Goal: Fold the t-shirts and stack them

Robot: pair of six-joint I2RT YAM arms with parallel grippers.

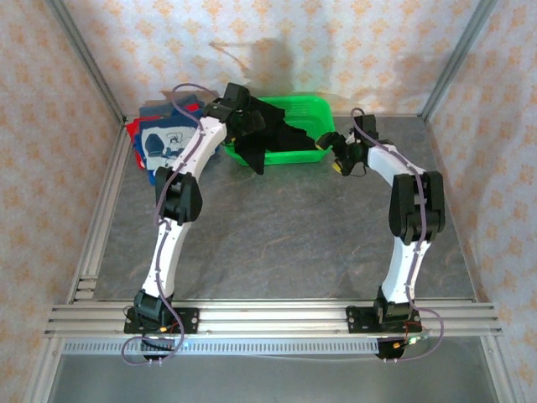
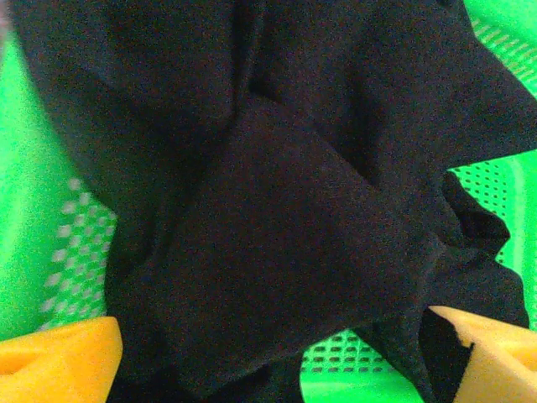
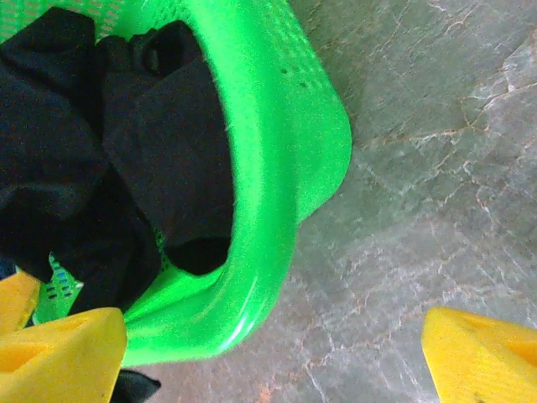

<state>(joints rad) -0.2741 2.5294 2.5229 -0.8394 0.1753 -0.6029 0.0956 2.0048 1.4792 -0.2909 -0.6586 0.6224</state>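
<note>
Here's the left end effector (image 2: 273, 359) spread wide over the black t-shirt (image 2: 277, 235) heaped in the green basket (image 3: 289, 168), cloth unpinched. The right end effector (image 3: 268, 357) gapes too, straddling the basket's corner rim.

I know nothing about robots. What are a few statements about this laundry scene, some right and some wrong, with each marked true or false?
1. The black t-shirt lies in the green basket. True.
2. The right hand is clamped shut on the basket's rim. False: its fingers stand wide apart, one over the basket, the other over the table.
3. The navy t-shirt with the white print is inside the basket. False: it lies outside, to the basket's left.
4. The left hand is over the black t-shirt, fingers apart. True.
</note>
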